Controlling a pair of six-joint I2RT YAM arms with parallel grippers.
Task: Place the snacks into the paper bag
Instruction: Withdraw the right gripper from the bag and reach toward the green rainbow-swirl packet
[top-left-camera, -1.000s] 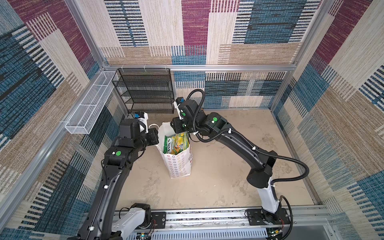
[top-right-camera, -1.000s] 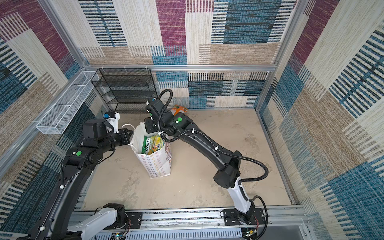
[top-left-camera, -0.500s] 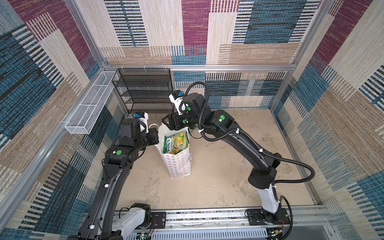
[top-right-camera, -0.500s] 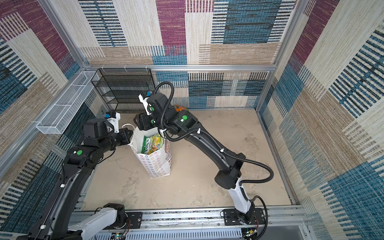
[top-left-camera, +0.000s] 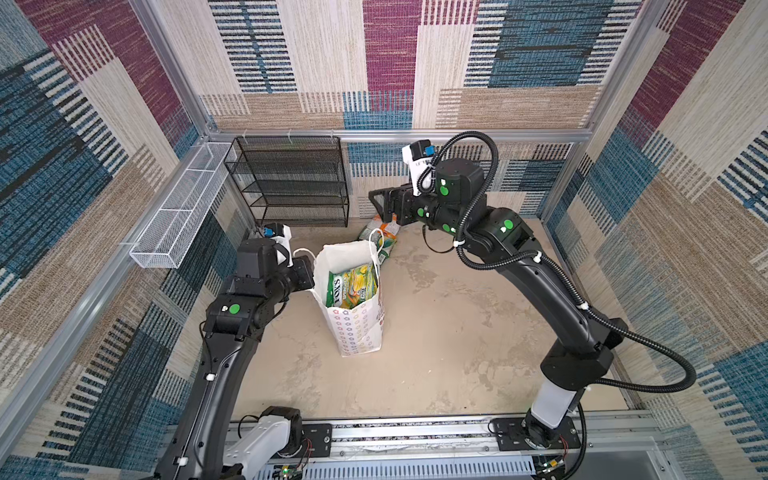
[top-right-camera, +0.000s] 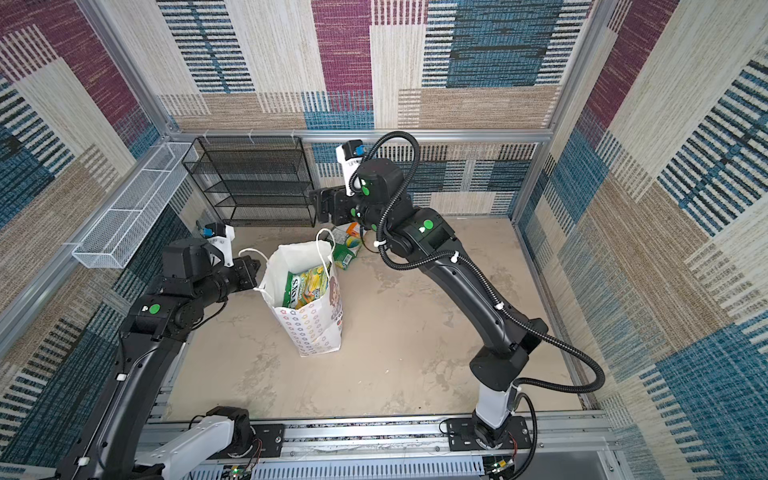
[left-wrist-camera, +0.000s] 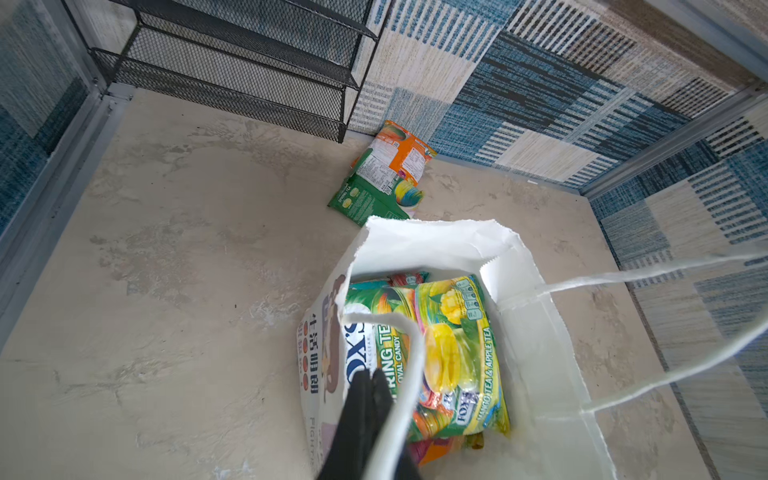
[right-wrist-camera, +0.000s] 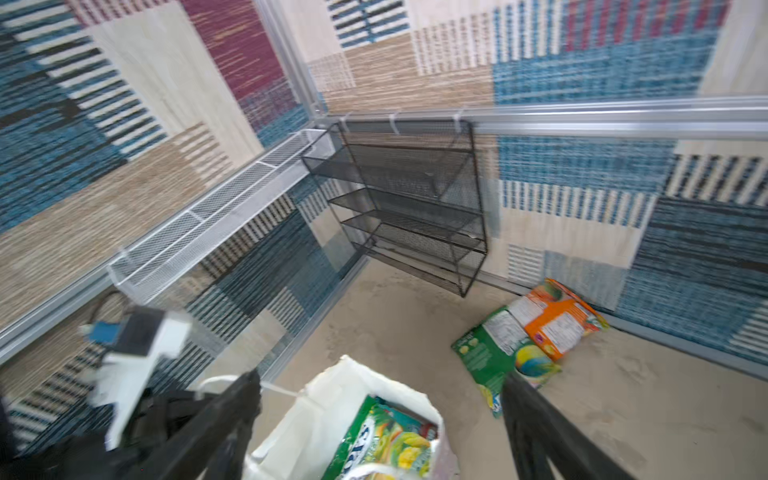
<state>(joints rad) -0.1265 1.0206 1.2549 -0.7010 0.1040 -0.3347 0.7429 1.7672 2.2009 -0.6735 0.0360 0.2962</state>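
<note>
Up and back from the paper bag (top-left-camera: 357, 332) went my right gripper (top-left-camera: 375, 204), jaws wide, empty. Two packets (top-left-camera: 384, 237) lie beneath it; a yellow-green snack (top-left-camera: 351, 286) sits bagged. My left gripper (left-wrist-camera: 368, 380) pinches the bag's handle.

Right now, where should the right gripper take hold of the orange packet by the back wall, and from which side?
Probably from above, at the end resting on the green packet: that end lies away from the wall. The orange packet lies flat, so a sideways pinch has little to catch.
</note>
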